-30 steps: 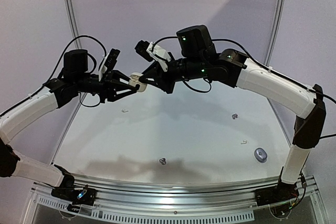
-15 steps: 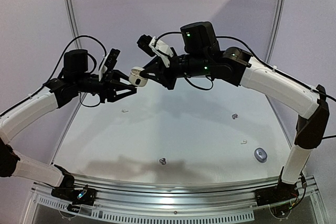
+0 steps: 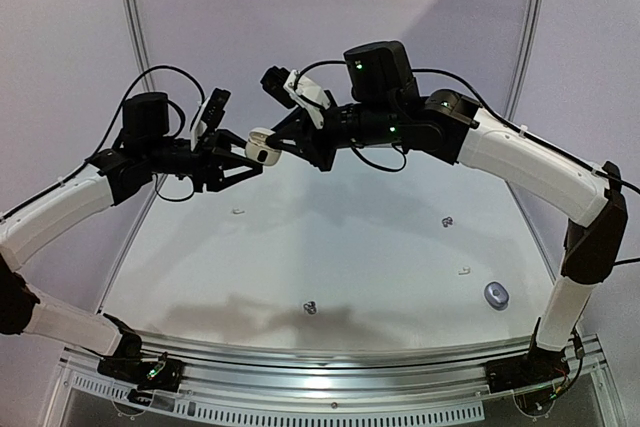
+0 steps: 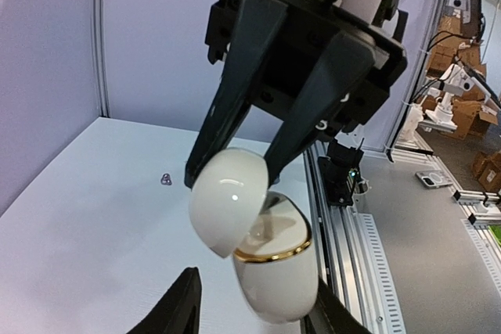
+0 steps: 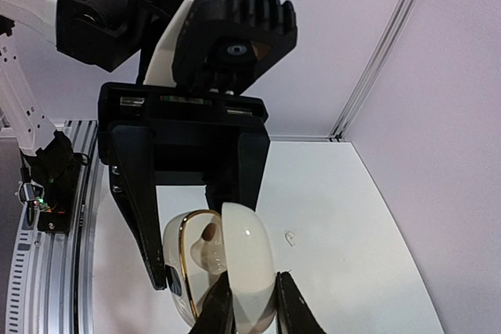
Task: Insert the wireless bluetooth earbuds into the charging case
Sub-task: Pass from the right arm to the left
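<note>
Since the lid (image 4: pixel 227 201) seemingly needed holding open, your right gripper (image 5: pixel 250 295) pinched it at eleven o'clock over the table (image 3: pixel 380 267), while your left gripper (image 4: pixel 254 303) stood slack around the charging case (image 4: pixel 274 271).

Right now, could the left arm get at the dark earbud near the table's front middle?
Probably yes: nothing stands around the dark earbud. But the left gripper is up at the charging case, pinched by the right gripper, and must back off first.
</note>
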{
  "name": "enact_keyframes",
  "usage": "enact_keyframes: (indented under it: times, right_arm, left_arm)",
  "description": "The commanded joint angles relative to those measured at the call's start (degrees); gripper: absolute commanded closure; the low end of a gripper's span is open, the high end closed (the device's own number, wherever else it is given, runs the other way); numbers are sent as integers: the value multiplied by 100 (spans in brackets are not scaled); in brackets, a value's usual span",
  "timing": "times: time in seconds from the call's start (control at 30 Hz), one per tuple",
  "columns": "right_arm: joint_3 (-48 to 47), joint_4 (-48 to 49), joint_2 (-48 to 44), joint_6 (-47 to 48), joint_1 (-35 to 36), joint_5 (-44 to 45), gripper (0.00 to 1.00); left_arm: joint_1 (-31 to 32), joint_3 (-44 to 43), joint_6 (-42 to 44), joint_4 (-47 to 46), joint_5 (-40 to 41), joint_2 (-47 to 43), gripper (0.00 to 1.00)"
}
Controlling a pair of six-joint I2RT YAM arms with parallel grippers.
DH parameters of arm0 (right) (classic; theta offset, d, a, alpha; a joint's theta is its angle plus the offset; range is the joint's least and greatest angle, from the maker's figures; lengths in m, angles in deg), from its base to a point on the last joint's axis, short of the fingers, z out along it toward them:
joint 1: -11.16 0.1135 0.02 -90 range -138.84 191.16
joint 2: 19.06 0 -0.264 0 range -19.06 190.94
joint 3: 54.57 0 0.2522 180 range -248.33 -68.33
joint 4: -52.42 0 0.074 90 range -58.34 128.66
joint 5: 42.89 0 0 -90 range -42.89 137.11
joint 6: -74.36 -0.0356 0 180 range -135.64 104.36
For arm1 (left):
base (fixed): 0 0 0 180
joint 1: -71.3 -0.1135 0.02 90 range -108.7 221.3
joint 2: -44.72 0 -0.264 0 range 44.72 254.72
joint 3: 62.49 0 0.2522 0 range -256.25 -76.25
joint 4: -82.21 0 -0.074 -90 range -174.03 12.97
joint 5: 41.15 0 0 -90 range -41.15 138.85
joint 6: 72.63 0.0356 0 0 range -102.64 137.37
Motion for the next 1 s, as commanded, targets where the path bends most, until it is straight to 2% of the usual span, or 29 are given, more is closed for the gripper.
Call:
enact_keyframes:
  times: [0.0, 0.6, 0.97]
  right_arm:
    - [-151, 16, -53, 60, 33, -8, 91]
    - [-162, 47, -7, 92, 65, 61, 91]
    - [-195, 34, 80, 157, 96, 173, 91]
  left_arm:
    - [-3, -73, -167, -228, -6, 91, 57]
    - [44, -111, -167, -161, -43, 103, 57]
    - [52, -95, -293, -167, -63, 94, 52]
